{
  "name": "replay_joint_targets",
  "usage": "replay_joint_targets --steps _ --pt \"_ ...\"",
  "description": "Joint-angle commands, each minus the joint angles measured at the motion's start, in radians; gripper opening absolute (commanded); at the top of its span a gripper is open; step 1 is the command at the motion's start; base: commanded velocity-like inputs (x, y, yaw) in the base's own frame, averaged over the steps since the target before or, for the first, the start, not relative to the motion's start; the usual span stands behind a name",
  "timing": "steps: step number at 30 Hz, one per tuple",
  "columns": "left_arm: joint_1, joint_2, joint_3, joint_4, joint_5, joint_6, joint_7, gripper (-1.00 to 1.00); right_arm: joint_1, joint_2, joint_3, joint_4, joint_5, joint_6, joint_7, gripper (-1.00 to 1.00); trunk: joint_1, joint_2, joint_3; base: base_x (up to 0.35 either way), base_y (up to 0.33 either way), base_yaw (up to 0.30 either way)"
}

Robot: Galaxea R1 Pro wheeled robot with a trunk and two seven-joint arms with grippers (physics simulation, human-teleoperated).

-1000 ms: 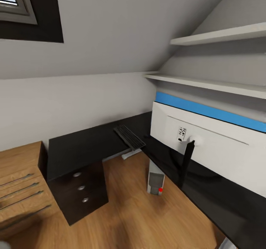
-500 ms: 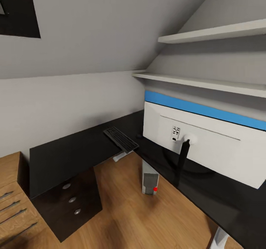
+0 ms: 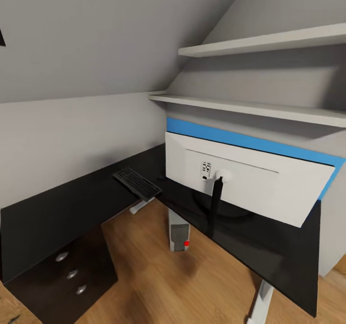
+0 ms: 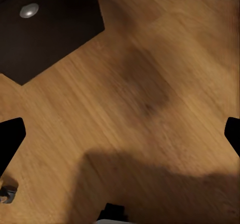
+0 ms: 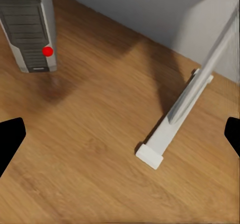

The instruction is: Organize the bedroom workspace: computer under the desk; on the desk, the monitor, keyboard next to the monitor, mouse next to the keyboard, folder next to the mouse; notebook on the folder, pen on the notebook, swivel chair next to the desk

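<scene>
Both grippers, left [image 4: 120,139] and right [image 5: 120,139], are spread wide over the floor [image 3: 158,276], holding nothing. The monitor [image 3: 240,184] and keyboard [image 3: 137,183] sit on the desk [image 3: 57,208], the computer [image 3: 179,235] beneath. The view has swung right since earlier.

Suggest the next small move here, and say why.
Probably keep turning the base to search the room: the monitor and keyboard already sit on the desk, the computer stands beneath it, and both grippers hang open over bare floor.
</scene>
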Motion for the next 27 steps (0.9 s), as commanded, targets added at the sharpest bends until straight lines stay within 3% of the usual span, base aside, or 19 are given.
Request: replay_joint_targets --steps 1,18,27 --pt "0.000 0.000 -0.007 0.000 0.010 -0.003 0.004 1.00 -0.001 0.000 -0.003 0.002 0.008 -0.003 -0.007 1.00 0.000 -0.001 -0.001 0.000 0.187 -0.300" --pt "0.000 0.000 -0.008 0.001 0.009 -0.004 0.003 1.00 -0.001 0.000 -0.003 0.001 0.008 -0.003 -0.007 1.00 0.000 -0.001 -0.001 0.001 0.295 -0.300" --pt "0.000 0.000 -0.007 0.002 0.009 -0.001 0.002 1.00 -0.001 0.000 -0.003 0.000 0.011 -0.003 -0.007 1.00 0.000 -0.001 -0.001 0.022 0.110 -0.300"
